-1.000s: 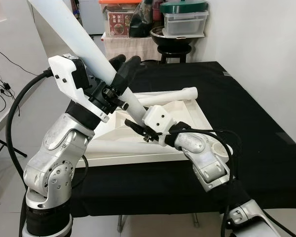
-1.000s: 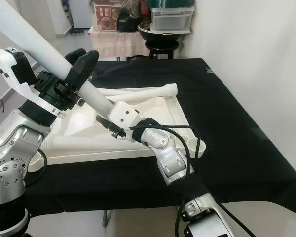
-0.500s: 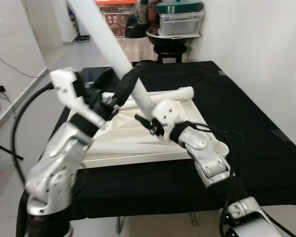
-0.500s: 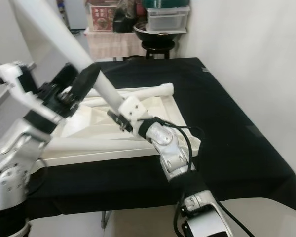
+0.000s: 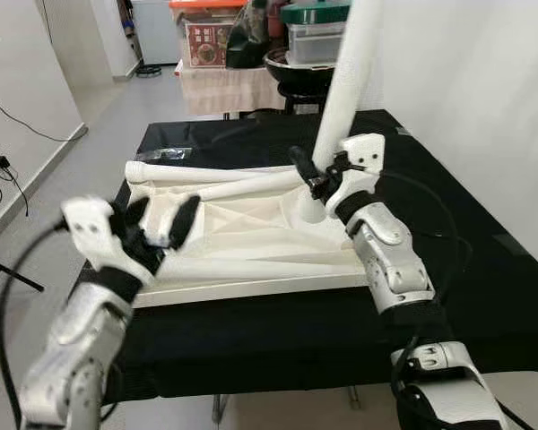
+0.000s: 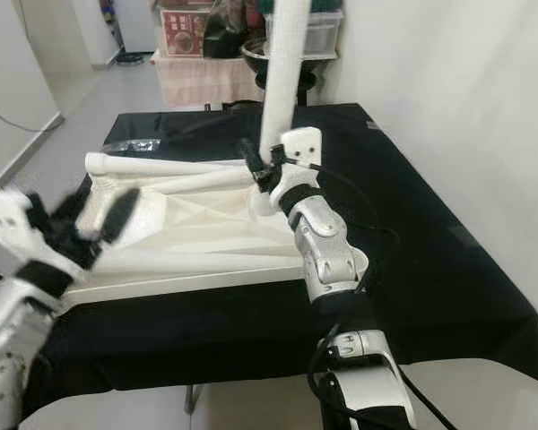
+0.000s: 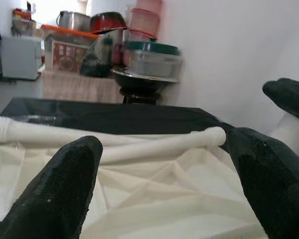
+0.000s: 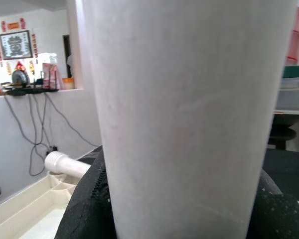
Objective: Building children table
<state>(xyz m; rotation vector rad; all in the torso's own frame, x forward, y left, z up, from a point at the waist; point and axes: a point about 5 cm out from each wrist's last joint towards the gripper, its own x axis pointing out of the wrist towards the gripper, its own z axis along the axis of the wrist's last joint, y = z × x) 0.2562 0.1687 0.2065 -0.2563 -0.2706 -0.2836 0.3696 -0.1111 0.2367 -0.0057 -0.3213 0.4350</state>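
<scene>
**A:** A white table leg (image 5: 344, 81) is held nearly upright at the far right corner of the upturned white tabletop (image 5: 242, 235), its foot free in the air. The right gripper (image 5: 316, 174) has its black fingers closed around the leg low down, just above its foot. What does the step ask for?

**B:** In my judgement, keeping the leg plumb while it is seated. A tilt could jam it in the socket, so the grip should stay low and firm, with any press or turn made straight along the leg.

**A:** And the left gripper (image 5: 160, 220)?

**B:** It hangs over the near left edge of the tabletop, fingers spread open and holding nothing. It could brace the tabletop so the panel does not slide on the black-covered counter (image 5: 448, 224).

**A:** What else lies around?

**B:** Two more white legs (image 5: 217, 178) lie across the far side of the tabletop, one end reaching close to the held leg's foot. That is the likeliest thing to get knocked. Another white leg (image 5: 260, 266) lies along the near side. Beyond the counter stand a stool with a dark bowl (image 5: 298, 67), a green-lidded plastic box (image 5: 312, 34) and a cloth-draped stand; all well apart from the work.
</scene>
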